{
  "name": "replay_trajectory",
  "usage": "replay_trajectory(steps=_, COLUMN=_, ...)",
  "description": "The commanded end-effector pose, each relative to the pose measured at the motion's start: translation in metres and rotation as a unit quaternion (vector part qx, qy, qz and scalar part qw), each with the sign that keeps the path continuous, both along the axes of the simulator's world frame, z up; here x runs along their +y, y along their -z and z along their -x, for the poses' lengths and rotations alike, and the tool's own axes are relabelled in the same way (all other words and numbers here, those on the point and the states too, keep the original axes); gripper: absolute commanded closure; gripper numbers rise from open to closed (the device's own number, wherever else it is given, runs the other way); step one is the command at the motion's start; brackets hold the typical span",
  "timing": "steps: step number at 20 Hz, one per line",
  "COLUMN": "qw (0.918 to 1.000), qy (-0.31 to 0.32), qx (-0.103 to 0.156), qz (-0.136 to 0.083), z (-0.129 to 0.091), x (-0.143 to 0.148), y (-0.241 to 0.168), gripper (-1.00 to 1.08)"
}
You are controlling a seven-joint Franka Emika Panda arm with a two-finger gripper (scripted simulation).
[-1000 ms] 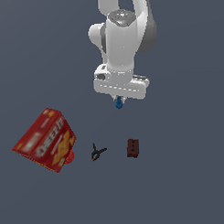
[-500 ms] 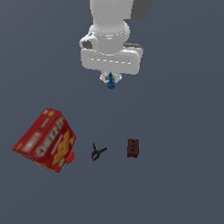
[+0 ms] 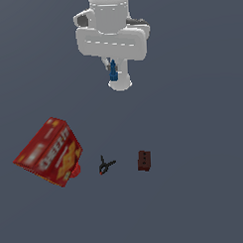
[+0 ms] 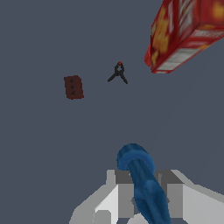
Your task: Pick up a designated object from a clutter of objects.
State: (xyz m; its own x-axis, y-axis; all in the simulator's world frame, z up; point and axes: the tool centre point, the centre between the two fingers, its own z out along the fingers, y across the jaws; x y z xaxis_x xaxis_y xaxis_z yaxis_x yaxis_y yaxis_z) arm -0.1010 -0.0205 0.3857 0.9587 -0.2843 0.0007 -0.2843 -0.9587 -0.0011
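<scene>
— High in the upper middle of the exterior view, what has the gripper (image 3: 113,74) got?

— The blue piece (image 3: 113,72). It sits upright between the fingers (image 4: 120,192), which are closed nearly together on its two sides. The wrist view shows its rounded blue end (image 4: 135,159) poking out past the fingertips.

— Is it off the floor?

— Yes, well clear of the floor (image 3: 205,190), with a white part of the robot right behind it and open grey space beyond.

— And the rest of the clutter?

— All on the floor in the lower half of the exterior view, in a loose row. The red box (image 3: 49,152) lies tilted at the lower left. The black clamp (image 3: 106,165) is just to its right, apart from it. The brown block (image 3: 144,160) is further right, apart from the clamp.

— Room near the edges?

— Plenty. The right side and the bottom strip of the exterior view are bare floor, and the box's left corner stops short of the left edge.

— What is the surface like?

— Flat, even slate grey, unmarked. No wall or horizon shows; the same grey fills both views.
</scene>
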Motion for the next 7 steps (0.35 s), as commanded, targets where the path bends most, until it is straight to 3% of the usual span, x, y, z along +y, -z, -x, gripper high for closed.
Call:
replay_trajectory(steps=1, qw=1.0000, qy=0.000, qx=0.001, qz=0.000, z=0.0022, x=-0.0029, y=-0.0078, gripper=1.08)
replay_trajectory(steps=7, qw=1.0000, qy=0.000, qx=0.000, qz=0.000, z=0.0022, x=-0.0046, y=-0.0127, gripper=1.08)
